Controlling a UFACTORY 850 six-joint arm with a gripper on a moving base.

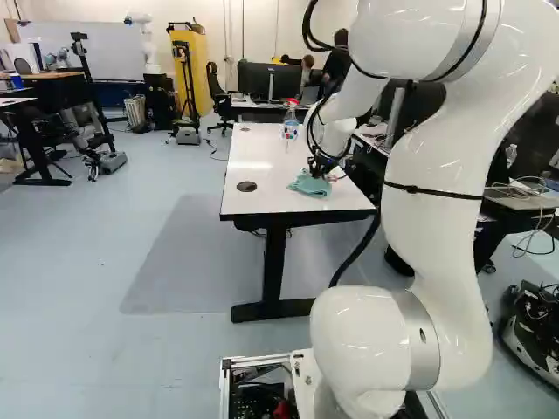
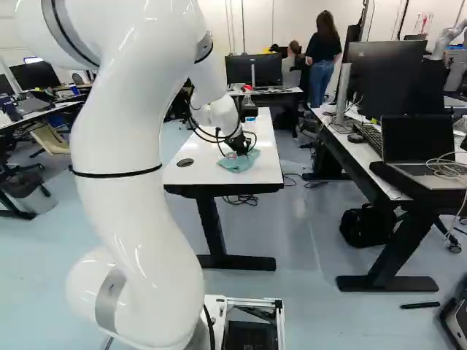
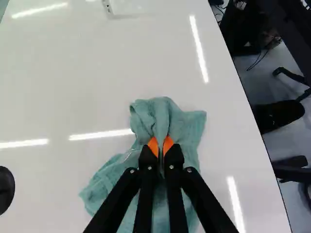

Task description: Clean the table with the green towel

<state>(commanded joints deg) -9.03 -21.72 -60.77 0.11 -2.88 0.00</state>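
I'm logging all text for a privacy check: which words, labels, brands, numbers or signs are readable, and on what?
No text can be read.
Bottle on the table: label too small to read.
Green towel: no print visible.

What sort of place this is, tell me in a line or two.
Most likely a robotics lab that doubles as an office: another robot stands at the back beside a whiteboard, and a desk at the right of the right base view holds an open laptop.
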